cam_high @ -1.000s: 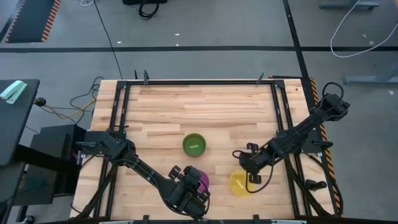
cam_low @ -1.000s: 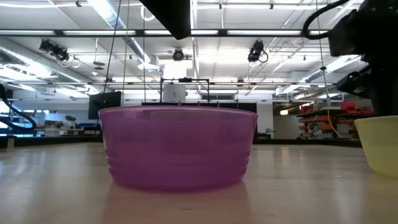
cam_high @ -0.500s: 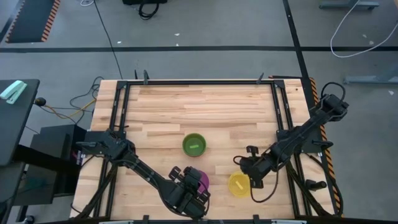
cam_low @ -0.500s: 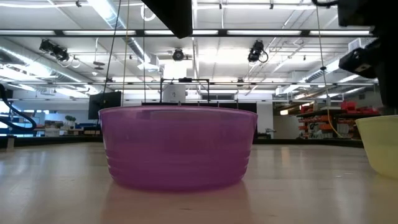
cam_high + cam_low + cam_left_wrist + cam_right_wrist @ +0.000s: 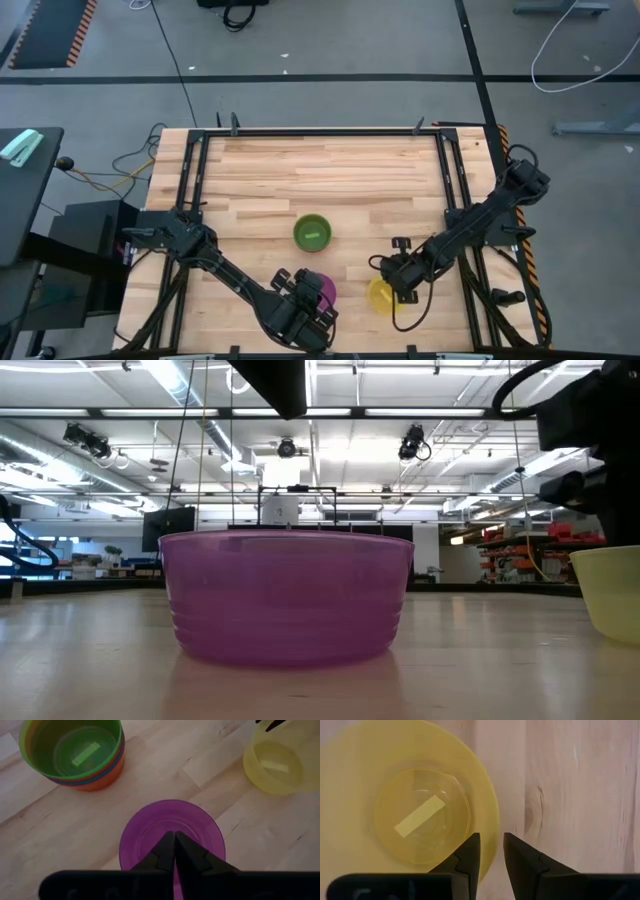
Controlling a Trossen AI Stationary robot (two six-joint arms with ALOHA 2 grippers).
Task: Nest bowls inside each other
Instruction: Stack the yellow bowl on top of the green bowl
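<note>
Yellow bowl [image 5: 420, 820]: alone on the bench [image 5: 330, 170], well apart from the nested stack, just beside the purple bowl; a pale label strip lies on its floor.
What changed: the right hand [image 5: 490, 851] has turned a little and still stands over the yellow bowl's rim, fingers narrowly parted, one inside the wall and one outside, not yet clamped.
Meaning: likely the pinch that lifts this bowl for nesting; two bowls remain loose.
Purple bowl [image 5: 172, 837]: between the stack and the bench's near edge; the left hand [image 5: 174, 851] hangs over it, fingers pressed together, holding nothing.
Stack [image 5: 75, 752]: green bowl uppermost, blue and orange rims showing beneath.
Materials: glossy, slightly translucent plastic, round, ribbed walls; pale planked wood in a black frame.
</note>
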